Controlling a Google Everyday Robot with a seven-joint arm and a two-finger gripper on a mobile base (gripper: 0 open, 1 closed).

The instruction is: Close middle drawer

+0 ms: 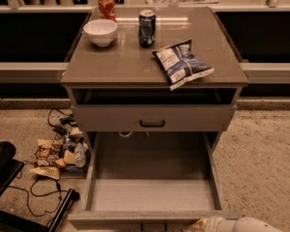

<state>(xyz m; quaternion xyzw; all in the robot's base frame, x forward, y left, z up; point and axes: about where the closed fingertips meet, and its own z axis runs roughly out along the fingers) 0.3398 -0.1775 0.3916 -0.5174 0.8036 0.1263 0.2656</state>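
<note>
- The cabinet (125, 64) fills the middle of the view, up and left of the gripper (199, 224). Its flat top lies far above the gripper.
- The middle drawer (152, 178) is pulled far out towards the bottom edge. Its long pale tray is bare and lies just above and left of the gripper.
- The front of this drawer runs along the bottom edge, and the gripper sits at the right part of that front, just right of its centre. I cannot tell whether the two touch.
- The top drawer (111, 117) is above the gripper and stands out only a little from the cabinet. Its black handle (152, 123) is up and left of the gripper.
- A black frame (2, 170) lies on the floor, far left of the gripper.
- A pile of clutter (58, 153) with cables sits on the floor beside the cabinet, up and left of the gripper.
- The gripper comes in from the bottom right corner on a white arm (253, 224). I cannot tell whether it is wide or narrow.
- A chip bag (182, 64) lies on the cabinet top at its front edge, straight above the gripper.
- A white bowl (100, 31) stands at the top's back left.
- A blue can (146, 28) stands upright right of the bowl.
- A red can (106, 6) stands behind the bowl.
</note>
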